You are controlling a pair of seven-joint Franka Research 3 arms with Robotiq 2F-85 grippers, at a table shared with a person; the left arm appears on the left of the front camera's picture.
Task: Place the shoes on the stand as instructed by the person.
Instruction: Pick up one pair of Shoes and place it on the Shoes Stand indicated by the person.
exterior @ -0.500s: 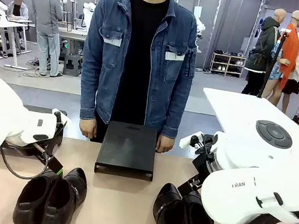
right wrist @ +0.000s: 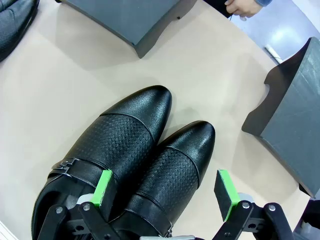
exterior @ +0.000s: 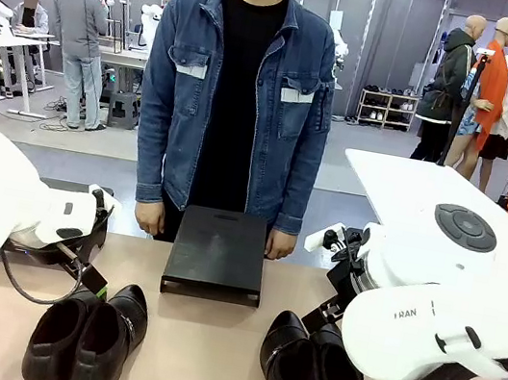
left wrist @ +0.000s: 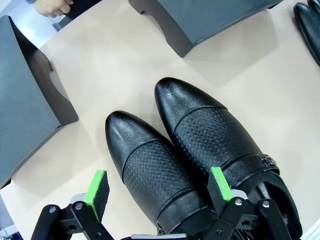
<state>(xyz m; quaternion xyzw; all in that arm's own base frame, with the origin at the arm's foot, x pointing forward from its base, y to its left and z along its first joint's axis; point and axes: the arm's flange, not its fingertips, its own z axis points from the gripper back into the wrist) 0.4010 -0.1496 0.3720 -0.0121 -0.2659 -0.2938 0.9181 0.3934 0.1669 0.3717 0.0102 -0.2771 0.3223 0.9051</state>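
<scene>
Left pair of shoes (exterior: 85, 337): sits on the surface (exterior: 195, 366) on my left side, the two shoes touching side by side, toes towards the person (exterior: 238, 90). They are lined up that way so one shoe can be picked off from above.
Left jaws: released and wide, hanging over the front part of that pair. One green pad (left wrist: 97, 192) is outside the outer shoe and the other is over the seam between the two shoes. I read that as set to take a single shoe, not both.
Right pair of shoes (exterior: 313, 375): mirrors the left one on my right side, shoes touching, toes forward.
Right jaws: also released, spread over the outer shoe of the right pair and gripping nothing.
Middle stand (exterior: 216, 252): dark, bare on top, near the far edge between the two pairs and just in front of the person.
Side stands: one beside the left pair (left wrist: 25, 100), one beside the right pair (right wrist: 295, 120), each within that arm's reach.
Person's hands (exterior: 148, 219): down at the far edge on either side of the middle stand, pointing at nothing.
My read: no shoe is on a stand yet. Both arms are poised while I wait for an instruction on which stand to use.
</scene>
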